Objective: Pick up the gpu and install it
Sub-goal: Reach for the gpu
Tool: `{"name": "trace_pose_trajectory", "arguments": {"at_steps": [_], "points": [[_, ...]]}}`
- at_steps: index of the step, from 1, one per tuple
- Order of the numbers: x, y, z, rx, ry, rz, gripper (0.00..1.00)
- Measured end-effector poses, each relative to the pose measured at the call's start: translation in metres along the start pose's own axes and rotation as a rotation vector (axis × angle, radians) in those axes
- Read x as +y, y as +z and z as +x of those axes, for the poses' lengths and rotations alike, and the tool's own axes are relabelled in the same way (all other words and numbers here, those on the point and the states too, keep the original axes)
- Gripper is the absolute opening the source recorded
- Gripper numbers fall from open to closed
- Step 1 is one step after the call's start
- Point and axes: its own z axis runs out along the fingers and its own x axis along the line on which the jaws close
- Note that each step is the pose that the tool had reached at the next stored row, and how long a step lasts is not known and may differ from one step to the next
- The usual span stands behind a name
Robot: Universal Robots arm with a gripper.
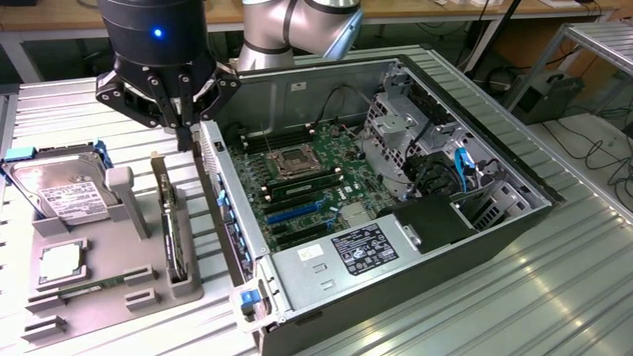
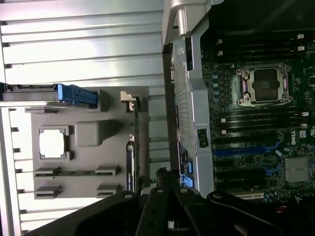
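The gpu (image 1: 172, 233), thin and dark, stands on edge, apparently slotted in the gray holder (image 1: 99, 289), silvery bracket far.

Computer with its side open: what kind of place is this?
Likely a robotics lab or test workshop. A robot arm stands by an open computer case on a ribbed metal table, and a grey tray holds a hard drive and the gpu.

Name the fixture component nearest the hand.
The gpu, standing on edge beside the computer case; hard drive, CPU and memory stick lie farther away.
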Motion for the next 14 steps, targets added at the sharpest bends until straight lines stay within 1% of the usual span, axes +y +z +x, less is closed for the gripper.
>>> {"name": "trace_pose_trajectory", "arguments": {"at_steps": [14], "points": [[-0.0085,0.0001,-0.0006,0.0,0.0,0.0005,0.11]]}}
